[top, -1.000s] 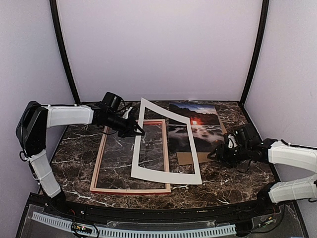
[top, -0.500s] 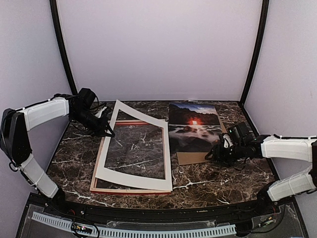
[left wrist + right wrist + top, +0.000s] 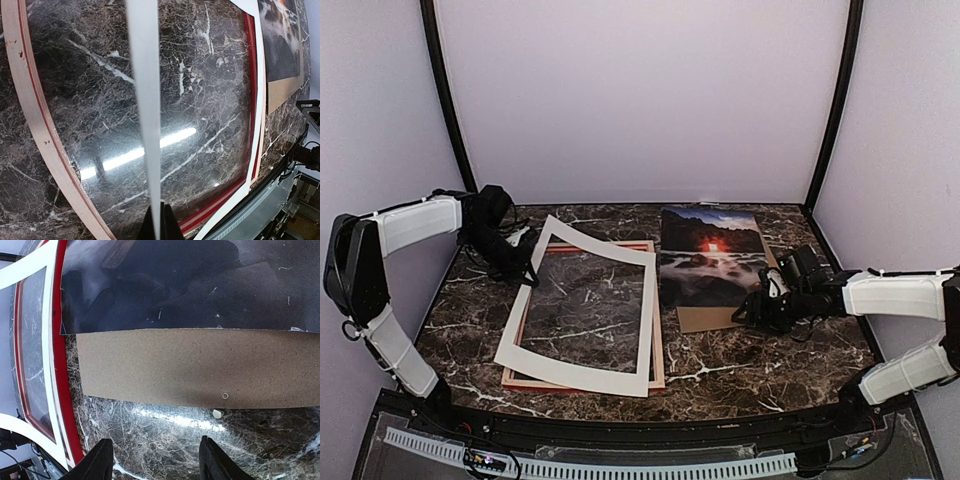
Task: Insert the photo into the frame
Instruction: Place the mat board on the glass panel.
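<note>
white mat (image 3: 570, 373) in left tool (image 3: 533, 277)

obstacle: white mat board (image 3: 570, 372) lying across frame (image 3: 659, 352) | tight: frame just beside photo (image 3: 710, 262), barely a gap | free: bare tabletop (image 3: 770, 368) in front of backing board (image 3: 705, 318)

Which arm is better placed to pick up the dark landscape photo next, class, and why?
Probably the right. The right claw hangs open and empty near the dark landscape photo lying on the brown backing board, while the left claw is shut on the white mat board over the red picture frame.
</note>
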You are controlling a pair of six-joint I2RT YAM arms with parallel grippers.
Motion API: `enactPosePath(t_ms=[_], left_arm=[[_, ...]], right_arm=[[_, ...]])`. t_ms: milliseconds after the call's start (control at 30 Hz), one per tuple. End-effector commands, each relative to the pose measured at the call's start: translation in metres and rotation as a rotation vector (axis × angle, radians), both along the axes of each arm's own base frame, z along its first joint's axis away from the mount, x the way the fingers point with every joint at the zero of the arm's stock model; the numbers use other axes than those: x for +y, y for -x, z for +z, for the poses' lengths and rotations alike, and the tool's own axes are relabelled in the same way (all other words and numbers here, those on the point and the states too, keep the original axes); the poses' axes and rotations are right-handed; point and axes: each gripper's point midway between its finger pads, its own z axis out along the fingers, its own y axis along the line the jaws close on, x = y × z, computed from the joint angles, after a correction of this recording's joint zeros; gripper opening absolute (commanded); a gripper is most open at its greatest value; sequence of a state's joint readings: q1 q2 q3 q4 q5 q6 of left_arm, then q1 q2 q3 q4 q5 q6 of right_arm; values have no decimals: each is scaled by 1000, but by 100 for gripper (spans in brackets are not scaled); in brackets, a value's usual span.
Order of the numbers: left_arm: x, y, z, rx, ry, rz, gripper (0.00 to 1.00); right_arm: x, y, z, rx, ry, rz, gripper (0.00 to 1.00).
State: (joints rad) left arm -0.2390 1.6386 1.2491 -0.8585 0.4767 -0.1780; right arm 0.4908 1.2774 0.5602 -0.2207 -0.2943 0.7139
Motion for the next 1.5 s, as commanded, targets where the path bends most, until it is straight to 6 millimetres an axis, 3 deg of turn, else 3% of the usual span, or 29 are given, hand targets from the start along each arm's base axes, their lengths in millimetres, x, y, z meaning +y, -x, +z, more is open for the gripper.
enactPosePath(t_ms=[0, 633, 1467], left_arm=[[1, -4, -3, -6, 8, 41, 0], [14, -9, -9, -54, 16, 178, 0], [1, -16, -25, -21, 72, 146, 0]], right_arm=[[3, -5, 1, -35, -2, 12, 60], [7, -6, 1, -31, -11, 22, 60], [7, -6, -2, -25, -7, 24, 60]])
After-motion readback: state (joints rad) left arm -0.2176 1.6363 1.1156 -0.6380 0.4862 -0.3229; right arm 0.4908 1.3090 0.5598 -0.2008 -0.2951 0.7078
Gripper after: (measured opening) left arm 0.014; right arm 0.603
